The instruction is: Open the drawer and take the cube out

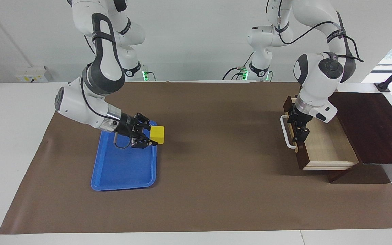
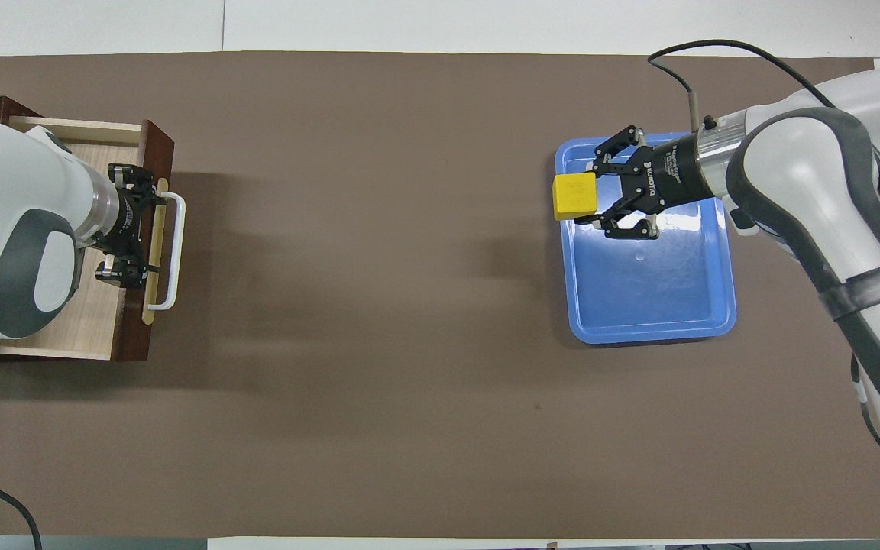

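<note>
The yellow cube (image 1: 157,134) (image 2: 574,195) hangs in the air with my right gripper (image 1: 151,135) (image 2: 590,196) shut on it. It is over the rim of the blue tray (image 1: 121,170) (image 2: 654,298), at the corner toward the middle of the table. The drawer (image 1: 322,146) (image 2: 92,328) stands pulled out of the dark brown box (image 1: 373,126), and the pale wood inside it is bare where it shows. My left gripper (image 1: 299,131) (image 2: 134,229) is open over the drawer's front panel, just inside the white handle (image 1: 286,134) (image 2: 173,252).
A brown mat (image 1: 216,177) covers the table between the tray and the drawer. The white tabletop (image 1: 12,136) shows past the mat's edges. The left arm hides part of the drawer in the overhead view.
</note>
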{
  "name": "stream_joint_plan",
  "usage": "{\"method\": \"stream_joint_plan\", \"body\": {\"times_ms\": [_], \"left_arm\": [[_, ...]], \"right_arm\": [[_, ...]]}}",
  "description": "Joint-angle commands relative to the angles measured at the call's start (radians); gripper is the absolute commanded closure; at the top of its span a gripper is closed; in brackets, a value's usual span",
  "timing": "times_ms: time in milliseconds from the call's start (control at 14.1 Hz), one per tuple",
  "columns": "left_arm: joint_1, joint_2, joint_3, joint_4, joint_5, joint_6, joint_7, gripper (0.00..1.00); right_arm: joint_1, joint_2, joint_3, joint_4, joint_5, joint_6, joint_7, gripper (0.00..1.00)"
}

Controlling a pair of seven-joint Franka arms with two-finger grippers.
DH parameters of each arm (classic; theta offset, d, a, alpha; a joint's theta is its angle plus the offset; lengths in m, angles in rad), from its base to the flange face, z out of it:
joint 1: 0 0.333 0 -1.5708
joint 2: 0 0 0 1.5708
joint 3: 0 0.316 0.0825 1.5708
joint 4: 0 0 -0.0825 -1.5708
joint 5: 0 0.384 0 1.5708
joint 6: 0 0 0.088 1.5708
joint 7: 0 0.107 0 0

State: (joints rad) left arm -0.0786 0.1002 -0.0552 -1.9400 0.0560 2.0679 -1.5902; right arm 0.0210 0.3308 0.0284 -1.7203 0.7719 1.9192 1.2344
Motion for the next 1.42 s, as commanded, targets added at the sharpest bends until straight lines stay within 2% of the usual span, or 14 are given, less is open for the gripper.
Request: {"method": "stream_joint_plan", "body": {"times_ms": [0, 285, 640, 854, 996, 1067, 1138, 1209, 1281, 1352], "left_arm": [[0.081, -0.008, 0.002, -0.004, 0.082, 0.014, 0.050, 0.00], [0.172, -0.001, 0.000, 0.006, 0.117, 0.018, 0.122, 0.00], [0.260, 0.000, 0.000, 0.001, 0.117, 0.035, 0.205, 0.00], [0.241, 0.000, -0.008, 0.004, 0.116, 0.002, 0.208, 0.00], [0.182, -0.011, -0.009, 0.022, 0.108, -0.014, 0.211, 0.00], [0.162, -0.023, -0.012, 0.027, 0.104, -0.041, 0.208, 0.00], [0.128, -0.055, -0.012, 0.038, 0.104, -0.089, 0.216, 0.00], [0.111, -0.078, -0.015, 0.045, 0.099, -0.121, 0.251, 0.00], [0.108, -0.100, -0.021, 0.058, 0.061, -0.156, 0.354, 0.00], [0.108, -0.109, -0.020, 0.090, 0.001, -0.220, 0.484, 0.00]], "right_arm": [[-0.088, 0.030, 0.011, -0.019, -0.042, -0.025, -0.119, 1.00], [-0.171, 0.056, 0.010, -0.123, -0.042, 0.001, -0.326, 1.00], [-0.181, 0.066, 0.010, -0.217, -0.043, 0.095, -0.398, 1.00], [-0.177, 0.063, 0.010, -0.228, -0.043, 0.110, -0.405, 1.00], [-0.179, 0.059, 0.010, -0.258, -0.043, 0.144, -0.437, 1.00], [-0.179, 0.059, 0.011, -0.262, -0.042, 0.147, -0.441, 0.86], [-0.177, 0.059, 0.011, -0.262, -0.042, 0.146, -0.440, 0.58], [-0.173, 0.057, 0.010, -0.262, -0.043, 0.146, -0.441, 0.16], [-0.170, 0.057, 0.010, -0.259, -0.043, 0.142, -0.441, 0.00], [-0.167, 0.059, 0.010, -0.252, -0.045, 0.136, -0.438, 0.00]]}}
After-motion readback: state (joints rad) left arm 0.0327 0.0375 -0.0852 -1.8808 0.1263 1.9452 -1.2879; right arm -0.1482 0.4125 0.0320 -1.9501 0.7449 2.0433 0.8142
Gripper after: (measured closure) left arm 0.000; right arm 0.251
